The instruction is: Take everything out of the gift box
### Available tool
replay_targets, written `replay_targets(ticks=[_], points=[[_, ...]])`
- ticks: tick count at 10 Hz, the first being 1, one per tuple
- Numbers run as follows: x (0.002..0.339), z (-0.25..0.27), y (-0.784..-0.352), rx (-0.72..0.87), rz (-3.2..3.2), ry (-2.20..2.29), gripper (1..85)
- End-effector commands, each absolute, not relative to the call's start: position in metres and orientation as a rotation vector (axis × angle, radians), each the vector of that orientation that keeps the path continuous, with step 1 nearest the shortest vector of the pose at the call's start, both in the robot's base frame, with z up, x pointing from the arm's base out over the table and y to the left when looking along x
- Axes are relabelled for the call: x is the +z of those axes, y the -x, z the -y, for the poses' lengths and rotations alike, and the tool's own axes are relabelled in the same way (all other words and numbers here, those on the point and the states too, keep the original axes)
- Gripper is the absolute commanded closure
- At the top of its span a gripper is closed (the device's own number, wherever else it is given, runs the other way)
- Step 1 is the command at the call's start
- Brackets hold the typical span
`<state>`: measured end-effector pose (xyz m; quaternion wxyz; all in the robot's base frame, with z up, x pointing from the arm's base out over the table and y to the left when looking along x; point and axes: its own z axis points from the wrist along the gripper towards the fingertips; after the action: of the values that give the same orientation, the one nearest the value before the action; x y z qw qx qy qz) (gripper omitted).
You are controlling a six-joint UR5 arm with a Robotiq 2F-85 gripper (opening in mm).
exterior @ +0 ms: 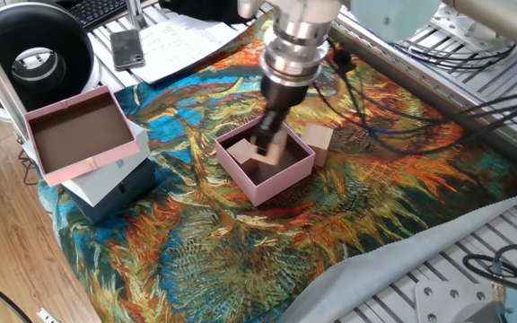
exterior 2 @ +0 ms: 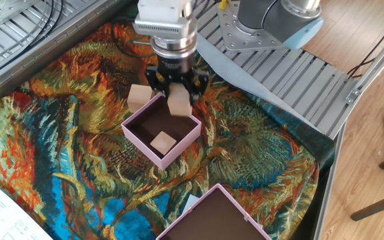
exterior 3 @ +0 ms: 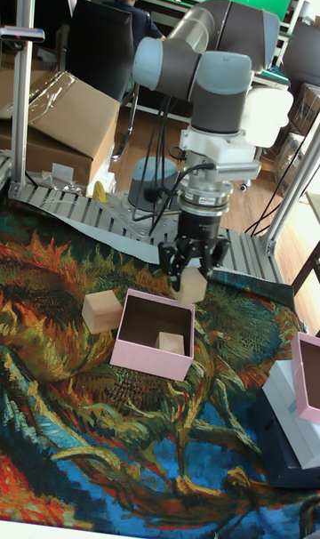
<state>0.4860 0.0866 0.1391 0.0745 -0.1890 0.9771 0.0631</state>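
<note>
The small pale-pink gift box [exterior: 273,184] [exterior 2: 182,145] [exterior 3: 151,358] stands on the patterned cloth. One tan wooden cube [exterior: 245,154] [exterior 2: 163,141] [exterior 3: 171,341] lies on its dark floor. My gripper [exterior: 267,144] [exterior 2: 179,101] [exterior 3: 190,281] is shut on a second cube [exterior: 274,151] [exterior 2: 179,105] [exterior 3: 189,286], held in the air just above the box's rim. A third cube [exterior: 319,139] [exterior 2: 139,97] [exterior 3: 102,310] rests on the cloth right beside the box, outside it.
A larger shallow pink tray [exterior: 79,135] [exterior 2: 212,213] sits on a white and navy box [exterior: 115,188] [exterior 3: 289,423] at the cloth's edge. Papers and a phone [exterior: 128,47] lie behind it. Aluminium rails [exterior 2: 299,73] border the cloth.
</note>
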Motion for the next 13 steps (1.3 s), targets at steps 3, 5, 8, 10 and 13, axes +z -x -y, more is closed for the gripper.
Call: replay_targets(ticks=[3,5,8,10,13], points=[[0.147,-0.145,-0.534,0.302,-2.825,0.296,63.7],[0.140,-0.158,-0.545,0.336,-2.801,0.300,63.7],[0.123,-0.172,-0.560,0.355,-2.778,0.299,63.7],[0.106,-0.173,-0.571,0.324,-2.773,0.298,64.7],[0.079,-0.165,-0.574,0.261,-2.809,0.320,65.0]])
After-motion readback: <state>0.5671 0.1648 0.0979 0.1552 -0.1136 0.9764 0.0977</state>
